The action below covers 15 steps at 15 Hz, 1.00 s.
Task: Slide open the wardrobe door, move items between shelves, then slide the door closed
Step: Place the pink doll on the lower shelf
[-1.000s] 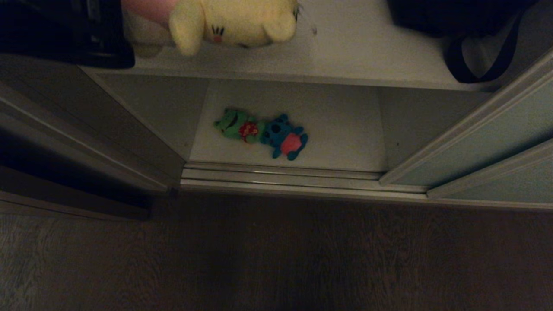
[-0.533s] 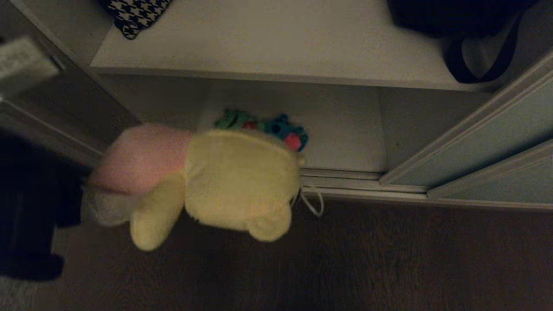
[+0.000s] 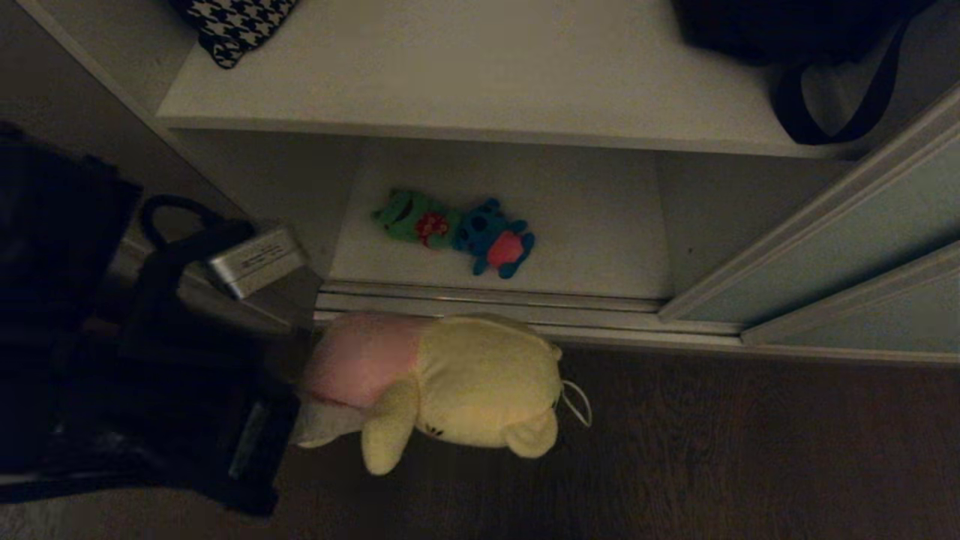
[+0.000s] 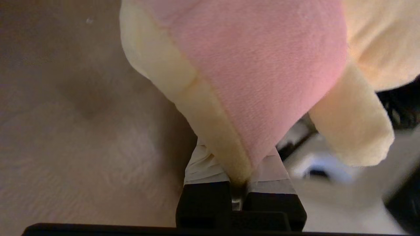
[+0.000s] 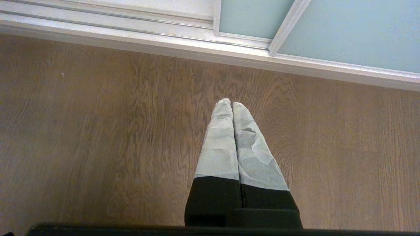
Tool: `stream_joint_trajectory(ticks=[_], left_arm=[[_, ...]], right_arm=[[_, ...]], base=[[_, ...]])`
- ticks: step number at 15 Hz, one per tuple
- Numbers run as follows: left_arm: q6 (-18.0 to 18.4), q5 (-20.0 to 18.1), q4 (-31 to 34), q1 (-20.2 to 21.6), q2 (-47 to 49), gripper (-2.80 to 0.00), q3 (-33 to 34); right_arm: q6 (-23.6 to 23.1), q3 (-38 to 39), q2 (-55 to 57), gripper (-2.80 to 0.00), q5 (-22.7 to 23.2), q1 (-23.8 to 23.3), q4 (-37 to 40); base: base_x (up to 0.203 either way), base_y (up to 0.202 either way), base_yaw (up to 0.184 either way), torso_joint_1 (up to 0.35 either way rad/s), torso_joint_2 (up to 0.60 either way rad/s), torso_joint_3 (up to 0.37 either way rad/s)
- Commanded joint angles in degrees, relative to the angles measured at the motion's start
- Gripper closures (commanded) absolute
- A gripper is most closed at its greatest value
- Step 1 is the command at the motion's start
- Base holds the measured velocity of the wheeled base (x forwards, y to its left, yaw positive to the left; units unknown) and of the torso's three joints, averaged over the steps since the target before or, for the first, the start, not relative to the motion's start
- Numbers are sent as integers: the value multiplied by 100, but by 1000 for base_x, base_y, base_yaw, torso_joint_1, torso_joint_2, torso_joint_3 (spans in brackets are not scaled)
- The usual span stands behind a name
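The wooden floor (image 3: 675, 465) fills the head view from 4 o'clock round to 8 o'clock, with the ribbed metal floor track (image 3: 487, 300) crossing just above it near the centre. The sliding wardrobe door (image 3: 847, 247), a grey-green panel in a pale frame, stands pushed aside at 3 o'clock, leaving the wardrobe open. Inside are 2 off-white boards: the upper shelf (image 3: 487, 82) spans 11 o'clock to 1 o'clock, and the lower shelf (image 3: 592, 225) lies below it just above the centre. On the upper shelf a black strapped bag (image 3: 795, 45) sits at 1 o'clock and a houndstooth fabric piece (image 3: 236, 22) at 11 o'clock. The left arm (image 3: 150, 360) is the dark mass at 9 o'clock. Its left gripper (image 4: 234, 173) is clamped tight on the seam at the pink end of the cream-yellow plush toy (image 3: 465, 382), which hangs out sideways at 6 o'clock, in front of the track and over the floor. On the lower shelf the green plush toy (image 3: 409, 216) and the blue plush toy (image 3: 495, 236) lie side by side, touching, close to the centre. The right gripper (image 5: 231, 108) appears only in its own wrist view, fingers pressed together with nothing between them, hanging over the floor near the track.
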Motion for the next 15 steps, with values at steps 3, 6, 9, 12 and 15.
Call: stream_joint_trajectory(ticks=[3,6,9,12,15], left_arm=[[-293,-9,-1136,-41,1310,0,-22],[-375,12,-1878,-45,1853,0,-167],[-547,80,-2449,-37,2368,0,-396],[-597,323,-2938,-37,2960,0,-844],[-622,435,-2996,-60,3614,0,-1420]], right_arm=[[-4,2,0,0,0,0,0],[-9,-3,0,0,0,0,0],[-11,2,0,0,0,0,0],[-9,-6,0,0,0,0,0],[-4,2,0,0,0,0,0]], base=[[0,0,0,0,0,0],[0,0,0,0,0,0],[0,0,0,0,0,0],[0,0,0,0,0,0],[0,0,0,0,0,0]])
